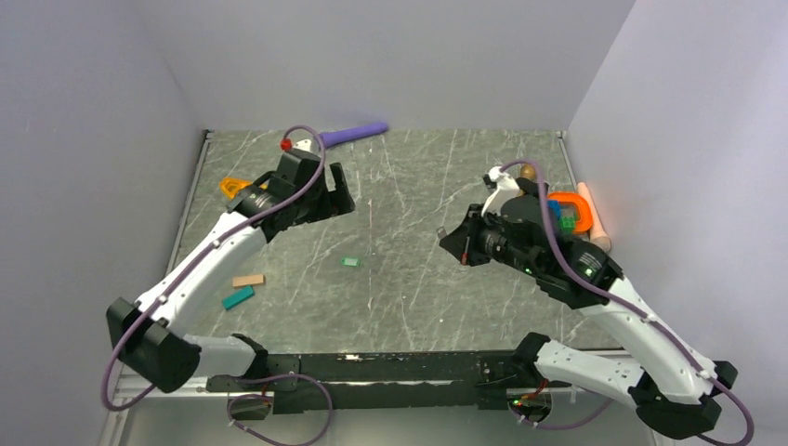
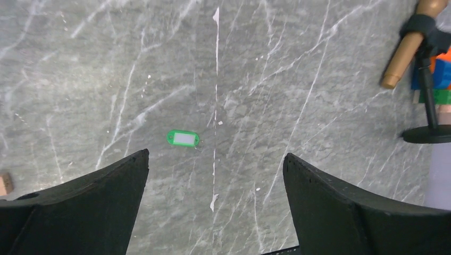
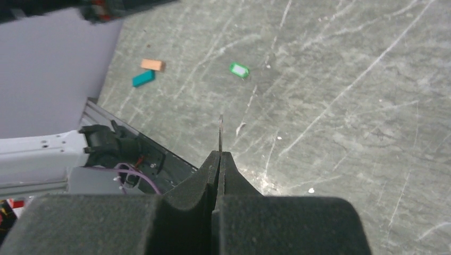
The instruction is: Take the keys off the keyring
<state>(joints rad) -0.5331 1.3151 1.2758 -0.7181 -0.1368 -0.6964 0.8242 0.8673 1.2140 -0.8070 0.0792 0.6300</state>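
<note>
Lying flat on the grey marbled table point(image 1: 409, 177), the keys point(image 2: 183, 138), a tiny green oblong tag with a pale insert, sit to the right of the tan block point(image 1: 248, 280). They are well apart from it and a bit farther from the arm bases. Teal block point(image 1: 238, 297) is just beside the tan block on its near side, not touching. Left gripper point(image 2: 216, 154) hangs above the table, up and right of the tan block. Its jaws are spread wide with nothing between them. In its wrist view the keys show on the table in the gap, closer to the left finger, untouched. Right gripper point(image 3: 219, 155) is far right of the tan block, past the keys and high above the table. Its fingers are pressed together on a thin metal sliver point(image 3: 220, 133) that pokes out beyond the tips; its exact shape can't be told edge-on.
</note>
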